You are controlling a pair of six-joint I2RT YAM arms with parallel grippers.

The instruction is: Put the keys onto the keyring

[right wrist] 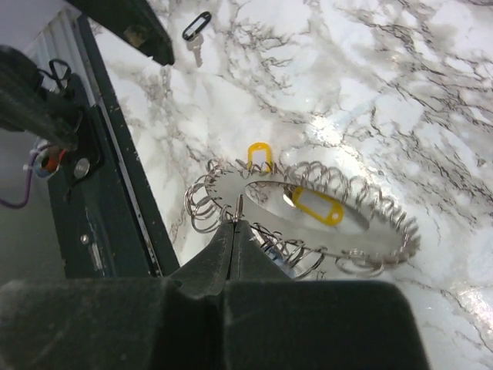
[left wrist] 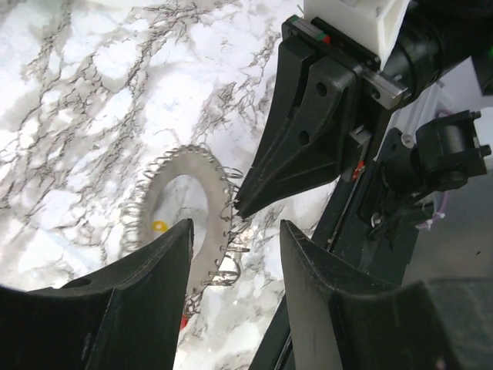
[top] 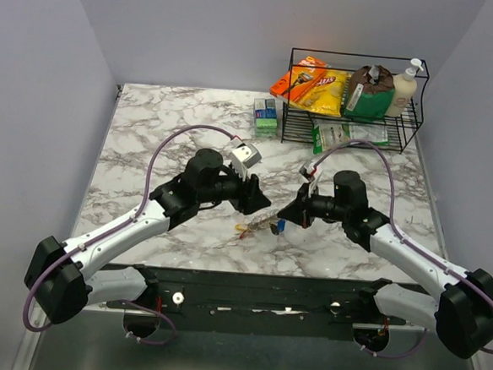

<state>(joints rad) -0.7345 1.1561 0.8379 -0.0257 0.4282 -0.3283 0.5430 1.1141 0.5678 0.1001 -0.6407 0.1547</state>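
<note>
You had the keyring [right wrist: 371, 230] pinched at its rim.
Your right tool [right wrist: 233, 224] was clamped on it; your left tool [left wrist: 235, 248] hung half open, empty, above the worktop [top: 166, 128].

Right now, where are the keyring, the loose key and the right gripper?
keyring [right wrist: 227, 185], right wrist view, silver band.
loose key [right wrist: 196, 52], right wrist view, blade.
right gripper [right wrist: 235, 223], right wrist view, closed fingertips.

Black wire rack [top: 349, 55] with snack bags [top: 308, 83] and soap bottle [top: 405, 93] on marble table [top: 148, 136]
</note>
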